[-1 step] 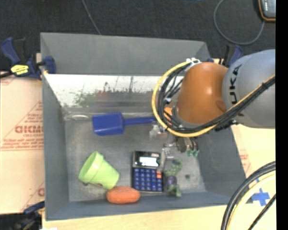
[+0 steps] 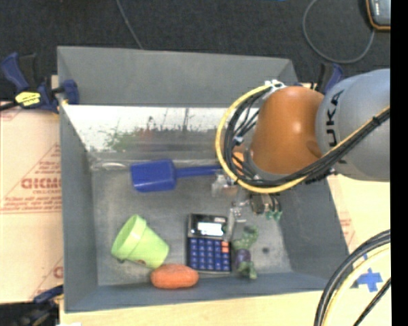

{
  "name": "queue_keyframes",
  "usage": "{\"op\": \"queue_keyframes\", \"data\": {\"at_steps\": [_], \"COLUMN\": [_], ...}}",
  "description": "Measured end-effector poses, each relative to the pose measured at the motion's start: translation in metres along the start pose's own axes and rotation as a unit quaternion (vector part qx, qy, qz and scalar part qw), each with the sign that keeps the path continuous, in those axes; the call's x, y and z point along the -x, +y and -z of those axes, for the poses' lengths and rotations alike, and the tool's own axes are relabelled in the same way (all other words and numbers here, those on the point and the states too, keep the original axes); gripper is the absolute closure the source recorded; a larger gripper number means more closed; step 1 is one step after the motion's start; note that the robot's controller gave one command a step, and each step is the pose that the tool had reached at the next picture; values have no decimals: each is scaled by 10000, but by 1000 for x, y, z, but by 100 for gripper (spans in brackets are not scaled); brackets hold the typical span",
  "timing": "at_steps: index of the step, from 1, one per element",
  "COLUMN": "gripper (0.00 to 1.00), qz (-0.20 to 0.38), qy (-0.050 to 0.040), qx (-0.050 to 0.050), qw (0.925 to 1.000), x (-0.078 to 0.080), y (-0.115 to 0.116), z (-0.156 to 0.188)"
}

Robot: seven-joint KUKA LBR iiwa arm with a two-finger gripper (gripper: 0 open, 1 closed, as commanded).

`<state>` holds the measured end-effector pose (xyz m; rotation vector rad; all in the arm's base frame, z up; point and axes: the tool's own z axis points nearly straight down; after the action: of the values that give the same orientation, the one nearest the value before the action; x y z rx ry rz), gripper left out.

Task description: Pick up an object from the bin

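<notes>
Claw down low inside the grey bin, tucked beneath the arm's orange cover and its loop of cables. I can't tell whether it's released or clenched; the wrist hides that.

Closest to it is the dark calculator with blue keys, lying flat on the floor just below and left of the claw as the camera sees it, with its upper right corner nearest. Straight below the claw, against the calculator's right edge, sits a small green-and-purple piece, too small to make out.

Out to the claw's left is a blue scoop, its handle pointing back toward the claw. Further left and lower, a lime-green cup lies tipped on its side. An orange oval lump rests by the calculator's lower left corner.
</notes>
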<state>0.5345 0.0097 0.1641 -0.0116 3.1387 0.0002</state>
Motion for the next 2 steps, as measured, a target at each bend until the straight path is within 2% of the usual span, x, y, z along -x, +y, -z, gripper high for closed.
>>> {"op": "queue_keyframes", "data": {"at_steps": [1, 2], "gripper": [0, 0], "qz": [-443, -1078], "qy": [-3, -85], "qx": [3, 14], "qw": [9990, 9941], "x": [-11, -9], "y": [-33, -31], "z": [-93, -18]}}
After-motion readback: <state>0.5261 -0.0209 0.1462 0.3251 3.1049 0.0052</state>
